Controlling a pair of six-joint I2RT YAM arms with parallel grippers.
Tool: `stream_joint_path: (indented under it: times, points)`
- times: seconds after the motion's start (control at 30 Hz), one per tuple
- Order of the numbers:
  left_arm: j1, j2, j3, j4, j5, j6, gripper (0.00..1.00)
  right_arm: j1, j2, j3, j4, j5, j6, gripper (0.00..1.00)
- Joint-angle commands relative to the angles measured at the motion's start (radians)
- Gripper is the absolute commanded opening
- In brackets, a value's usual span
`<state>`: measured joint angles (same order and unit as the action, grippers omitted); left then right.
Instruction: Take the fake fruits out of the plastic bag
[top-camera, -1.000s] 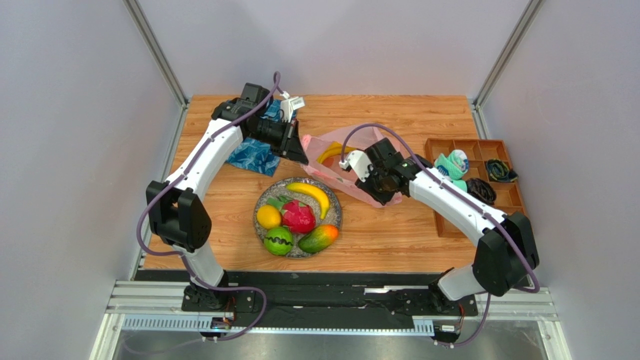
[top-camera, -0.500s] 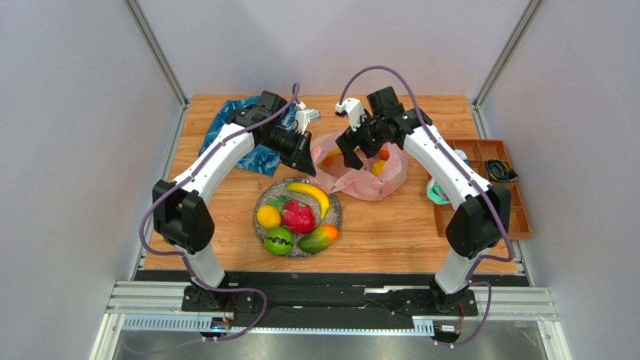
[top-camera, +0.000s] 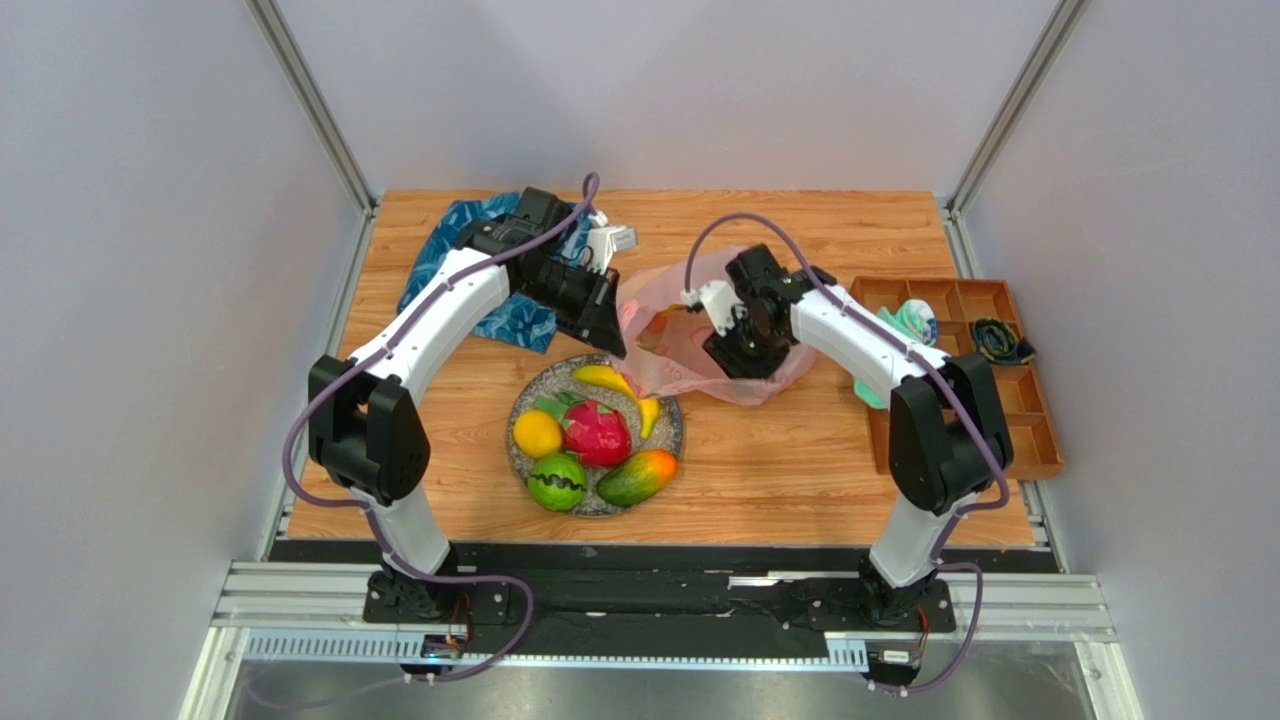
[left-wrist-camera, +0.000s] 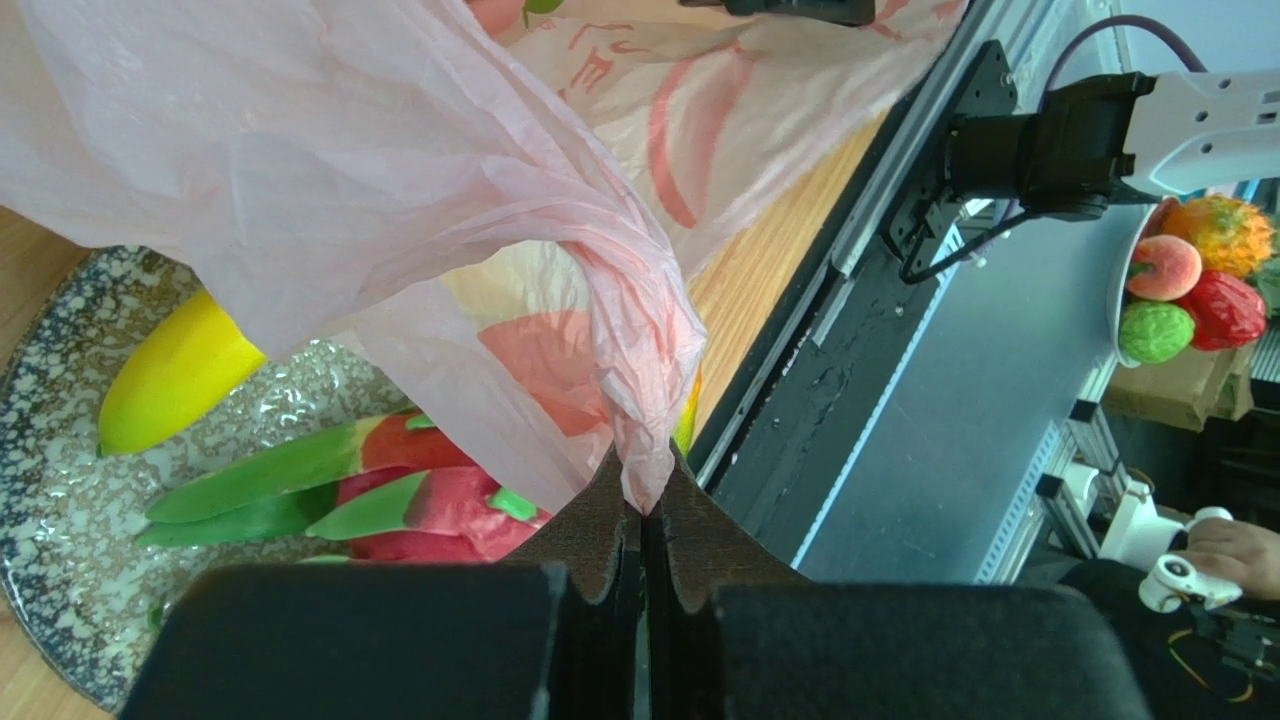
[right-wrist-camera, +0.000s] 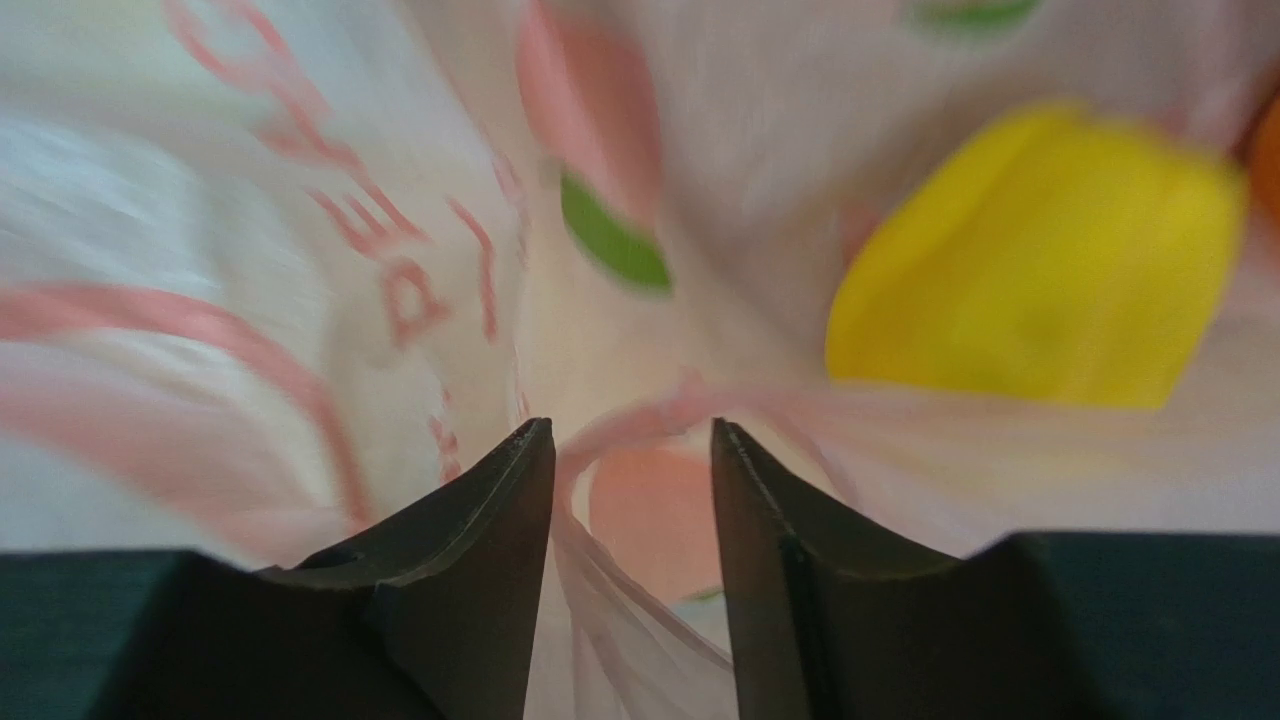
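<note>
A blue cloth (top-camera: 451, 248) lies at the far left corner of the counter (top-camera: 781, 465). The left pincer (left-wrist-camera: 643, 518) is clamped tight on a gathered edge of the plastic bag (top-camera: 676, 353), whose pink film hangs over the far rim of the speckled plate (top-camera: 522, 408). The plate, mid-counter toward the near edge, holds a banana (top-camera: 622, 386), lemon (top-camera: 537, 434), dragon fruit (top-camera: 597, 434), melon (top-camera: 556, 482) and mango (top-camera: 637, 477). The bag sits mid-counter, just beyond the plate. The right pincer (right-wrist-camera: 631, 450) is down in it, narrowly parted around a fold of film, a yellow fruit (right-wrist-camera: 1037, 278) just beyond. A brown tray (top-camera: 1022, 413) lies along the right edge.
</note>
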<state>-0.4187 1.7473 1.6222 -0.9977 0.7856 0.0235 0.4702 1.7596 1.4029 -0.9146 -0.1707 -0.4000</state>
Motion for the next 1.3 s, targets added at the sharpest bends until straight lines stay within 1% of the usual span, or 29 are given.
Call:
stream_joint_path:
  times: [0.0,0.03,0.1,0.17,0.2,0.27,0.3,0.33,0.4,0.57,0.63,0.67,0.77,0.97,1.03,1.07,1.13,1.17,1.23,1.27]
  points:
    - [0.0,0.011,0.031,0.014,0.02,0.0,0.0,0.063,-0.162,-0.178,-0.011,0.231,-0.132,0.45]
    - [0.0,0.011,0.03,0.014,0.018,0.003,0.0,0.071,-0.213,-0.203,0.002,0.272,-0.149,0.45]
    - [-0.002,0.015,0.024,0.019,0.018,0.004,0.0,0.068,-0.232,-0.222,0.014,0.273,-0.16,0.45]
    - [-0.005,0.023,0.025,0.019,0.021,0.003,0.0,0.068,-0.206,-0.21,0.017,0.289,-0.18,0.44]
    - [-0.008,0.026,0.027,0.021,0.021,0.001,0.0,0.065,-0.193,-0.188,0.019,0.296,-0.183,0.43]
    - [-0.012,0.027,0.037,0.018,0.023,0.003,0.0,0.061,-0.149,-0.121,0.034,0.297,-0.184,0.44]
    - [-0.015,0.027,0.041,0.014,0.021,0.004,0.0,0.059,-0.135,-0.101,0.057,0.301,-0.188,0.51]
    - [-0.017,0.024,0.044,0.014,0.021,0.006,0.0,0.059,-0.114,-0.058,0.071,0.316,-0.189,0.55]
    - [-0.019,0.027,0.047,0.008,0.023,0.01,0.0,0.058,-0.052,-0.022,0.107,0.336,-0.217,0.64]
    - [-0.019,0.017,0.03,0.007,0.017,0.023,0.0,0.045,0.056,0.076,0.137,0.399,-0.278,0.73]
    - [-0.019,0.012,0.025,0.01,0.017,0.024,0.0,0.044,0.098,0.088,0.138,0.434,-0.312,0.77]
    - [-0.019,0.012,0.024,0.01,0.018,0.024,0.0,0.042,0.11,0.096,0.137,0.445,-0.321,0.8]
    - [-0.019,0.012,0.028,0.01,0.018,0.026,0.0,0.039,0.152,0.107,0.134,0.461,-0.335,0.85]
    - [-0.02,0.012,0.034,0.01,0.018,0.026,0.0,0.019,0.273,0.159,0.112,0.523,-0.309,0.87]
    - [-0.02,0.011,0.033,0.008,0.02,0.026,0.0,0.004,0.322,0.209,0.077,0.545,-0.287,0.86]
    - [-0.022,0.012,0.033,0.008,0.018,0.024,0.0,-0.004,0.331,0.221,0.047,0.54,-0.278,0.81]
    - [-0.025,0.014,0.033,0.008,0.018,0.027,0.0,-0.022,0.333,0.234,0.045,0.528,-0.27,0.74]
    - [-0.028,0.014,0.033,0.008,0.018,0.027,0.0,-0.024,0.321,0.235,0.052,0.527,-0.272,0.64]
    - [-0.029,0.023,0.041,0.01,0.014,0.026,0.0,-0.021,0.292,0.245,0.057,0.487,-0.281,0.52]
    - [-0.029,0.024,0.045,0.008,0.014,0.024,0.0,-0.016,0.244,0.251,0.056,0.465,-0.284,0.47]
